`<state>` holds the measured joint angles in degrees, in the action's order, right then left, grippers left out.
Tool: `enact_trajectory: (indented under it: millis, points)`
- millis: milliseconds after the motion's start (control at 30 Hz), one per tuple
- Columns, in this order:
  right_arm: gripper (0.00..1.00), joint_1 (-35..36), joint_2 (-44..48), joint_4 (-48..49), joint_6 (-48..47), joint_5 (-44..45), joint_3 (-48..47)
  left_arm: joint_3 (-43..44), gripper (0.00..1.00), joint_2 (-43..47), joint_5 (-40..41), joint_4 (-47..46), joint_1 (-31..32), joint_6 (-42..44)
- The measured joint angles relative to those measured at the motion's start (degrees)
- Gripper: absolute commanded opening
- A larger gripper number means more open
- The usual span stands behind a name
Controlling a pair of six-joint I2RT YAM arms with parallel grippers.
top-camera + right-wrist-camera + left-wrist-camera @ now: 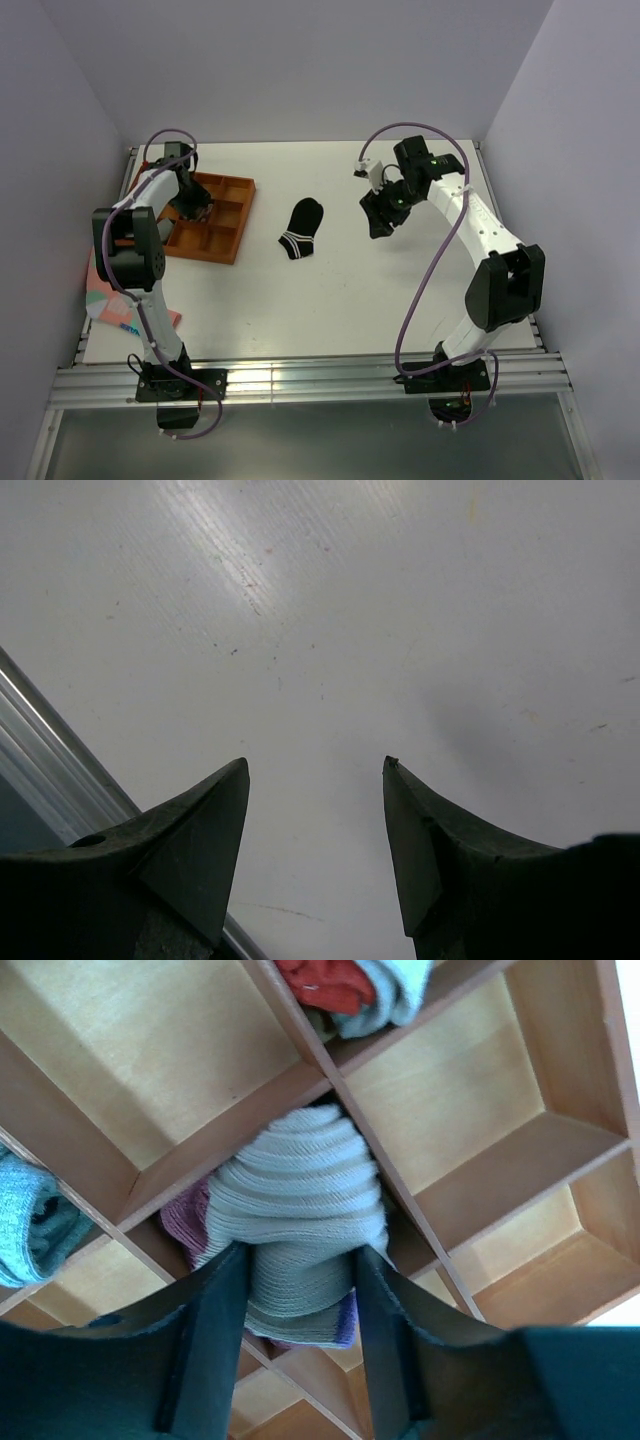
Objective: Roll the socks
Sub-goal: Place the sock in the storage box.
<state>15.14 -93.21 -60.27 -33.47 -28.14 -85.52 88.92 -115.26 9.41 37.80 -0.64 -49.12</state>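
Left wrist view: left hand [300,1255] straddles rolled tan sock [300,1180], fingers against both its sides; grasping or released, cannot tell. Roll sits in a tray [230,1120] compartment, dividers close around it. Red-and-blue bundle [350,985] and grey-blue bundle [30,1215] lie in neighbouring compartments. Tray stands near tabletop [330,300] far-left corner. Black sock [302,228] lies flat, mid-tabletop. Right hand [315,765] released, jaws apart, toward far-right edge.

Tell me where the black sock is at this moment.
In the top view, the black sock lies on the table near its middle, between the wooden tray to its left and the right pincer to its right.
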Motion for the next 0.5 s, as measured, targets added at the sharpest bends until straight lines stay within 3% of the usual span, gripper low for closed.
enact_trajectory:
  millis: [233, 500]
  points:
    - [0.63, 0.46, -2.01, -0.15, 1.25, 0.42, -5.14, 0.0, 0.55, 2.29, -1.75, 0.33, 1.14, 0.39]
    - [0.57, 6.99, -9.92, 1.51, 4.96, 2.62, -13.99, 0.04, 0.55, 11.02, -5.79, 0.15, 2.14, 0.24]
